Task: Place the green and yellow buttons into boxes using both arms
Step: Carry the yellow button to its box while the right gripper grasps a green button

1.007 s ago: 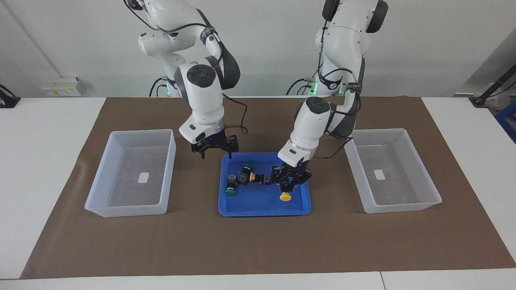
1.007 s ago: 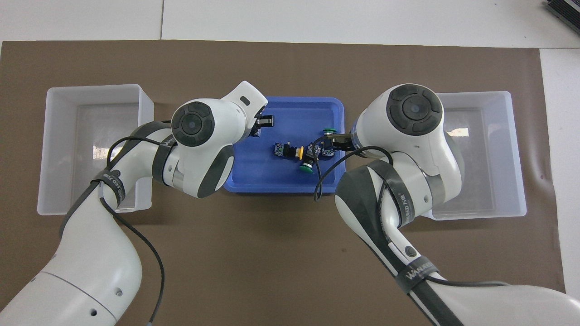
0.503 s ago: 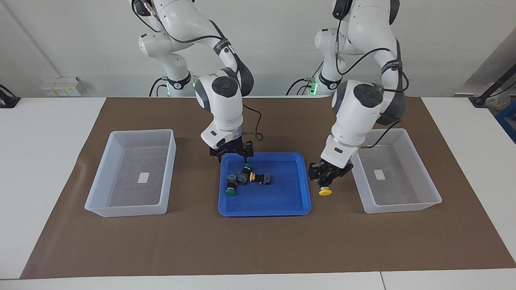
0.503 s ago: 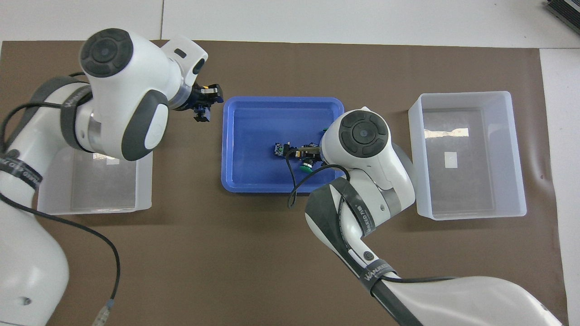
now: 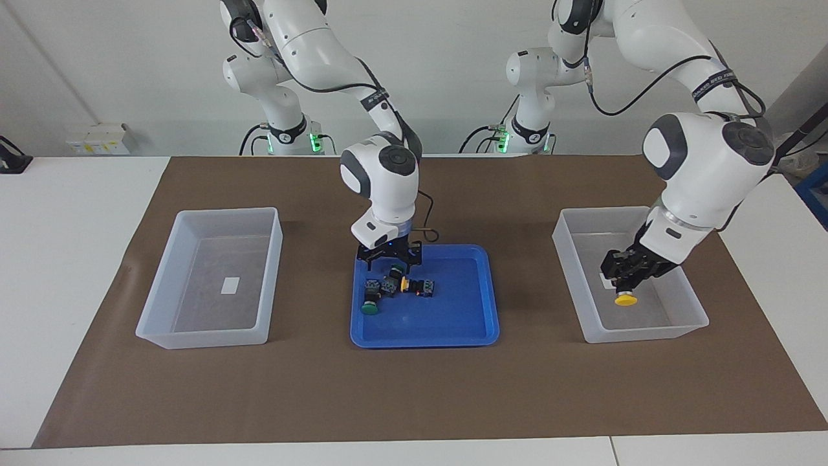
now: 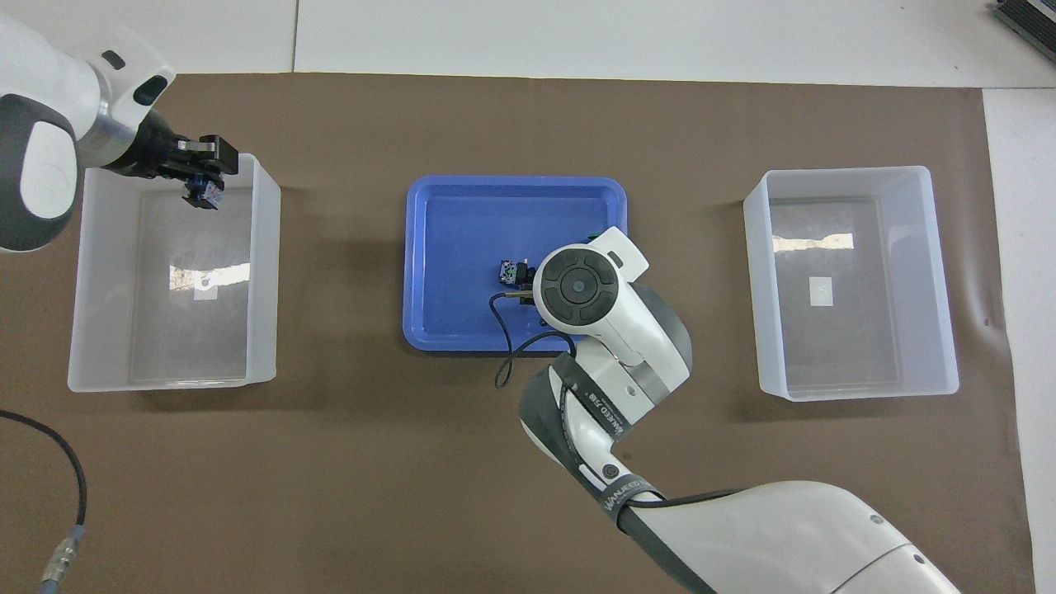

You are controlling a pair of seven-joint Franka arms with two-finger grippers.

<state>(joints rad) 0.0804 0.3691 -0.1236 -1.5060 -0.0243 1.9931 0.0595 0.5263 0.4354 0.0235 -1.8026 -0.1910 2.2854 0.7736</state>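
From the facing view, the left jaws (image 5: 625, 279) hang inside the box (image 5: 692, 323) at the left arm's end of the surface (image 5: 77, 259), clamped tight on the black body of a yellow button (image 5: 625, 298), whose round yellow cap points down just under the fingertips and above the box floor, beside the white sticker. The right jaws (image 5: 390, 255) stand spread wide and hold nothing, low over the blue tray (image 5: 453, 330) at the edge nearer the robots. Directly below and around them lie three buttons: a green one (image 5: 369, 307) with its cap lying toward the tray's middle, a second green one (image 5: 396, 267) right between the fingertips, mostly hidden, and a yellow one (image 5: 405, 283) on its side with a black blocky body trailing toward the left arm's end. The second box (image 5: 162, 333) at the right arm's end shows only its white sticker. From the overhead view, the left jaws (image 6: 200, 177) sit over a corner of their box (image 6: 264, 272), the held button (image 6: 206, 195) showing only a dark blue-black body below them. The right arm's wrist covers the right jaws and most of the buttons on the tray (image 6: 462, 223); one black body (image 6: 512, 271) shows beside it, and a sliver of green cap (image 6: 596, 238). The other box (image 6: 940, 330) lies well apart from both jaws.
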